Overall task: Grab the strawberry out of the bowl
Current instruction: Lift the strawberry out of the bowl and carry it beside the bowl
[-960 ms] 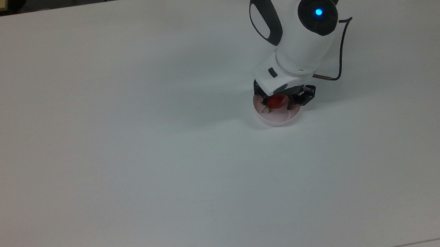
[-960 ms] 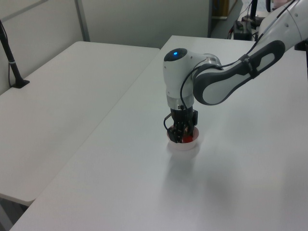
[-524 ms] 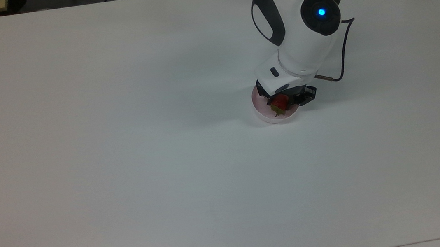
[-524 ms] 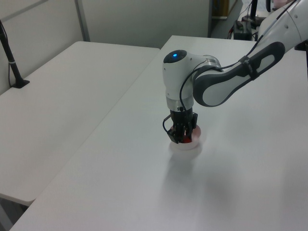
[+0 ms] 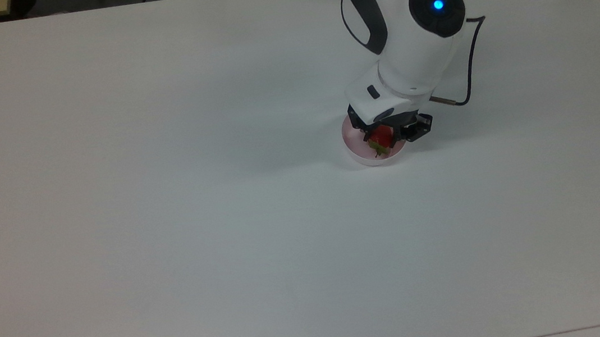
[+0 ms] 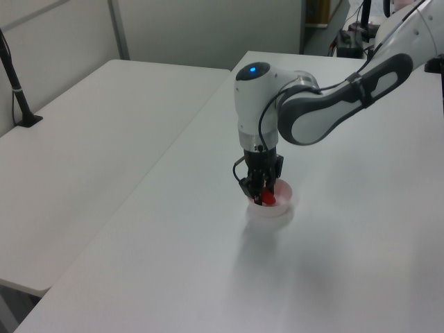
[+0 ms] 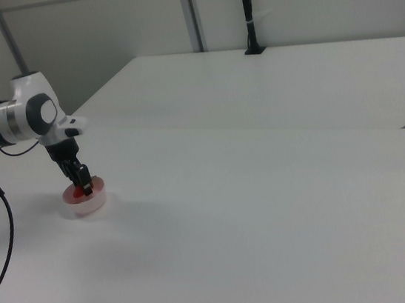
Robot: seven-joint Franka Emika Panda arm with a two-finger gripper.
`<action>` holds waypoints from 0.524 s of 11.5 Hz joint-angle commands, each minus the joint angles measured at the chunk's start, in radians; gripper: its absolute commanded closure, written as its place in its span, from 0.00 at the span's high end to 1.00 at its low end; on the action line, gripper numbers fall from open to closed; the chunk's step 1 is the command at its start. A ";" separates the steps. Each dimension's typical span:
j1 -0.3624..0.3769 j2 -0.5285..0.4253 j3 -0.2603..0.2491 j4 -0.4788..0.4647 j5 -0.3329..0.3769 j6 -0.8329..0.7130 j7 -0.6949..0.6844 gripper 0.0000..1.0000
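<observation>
Black two-finger gripper point(image 5: 382, 135) clamped on small glossy red toy strawberry point(image 5: 381, 136), green cap point(image 5: 378, 150) out to the side, just above floor of round pale pink plastic bowl point(image 5: 357, 153). Shallow-looking pinch on slick skin: likely slip back into bowl; possible rim snag, tipping bowl.

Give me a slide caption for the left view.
Franka arm's gripper shut on the red strawberry, still inside the pale pink bowl on a white table.

I count one strawberry point(image 5: 381, 135), one pale pink bowl point(image 5: 357, 153), my one gripper point(image 5: 382, 137), and two white tables point(image 6: 333, 263) point(image 6: 97, 125) side by side.
</observation>
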 commanded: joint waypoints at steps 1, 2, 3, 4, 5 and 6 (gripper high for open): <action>-0.018 -0.080 -0.010 0.002 -0.008 -0.093 -0.138 0.36; -0.045 -0.089 -0.010 0.002 -0.004 -0.111 -0.213 0.36; -0.076 -0.094 -0.011 0.002 -0.009 -0.128 -0.284 0.36; -0.113 -0.093 -0.013 0.002 -0.012 -0.128 -0.351 0.36; -0.154 -0.091 -0.014 0.001 -0.012 -0.119 -0.422 0.36; -0.195 -0.080 -0.014 -0.001 -0.018 -0.114 -0.489 0.36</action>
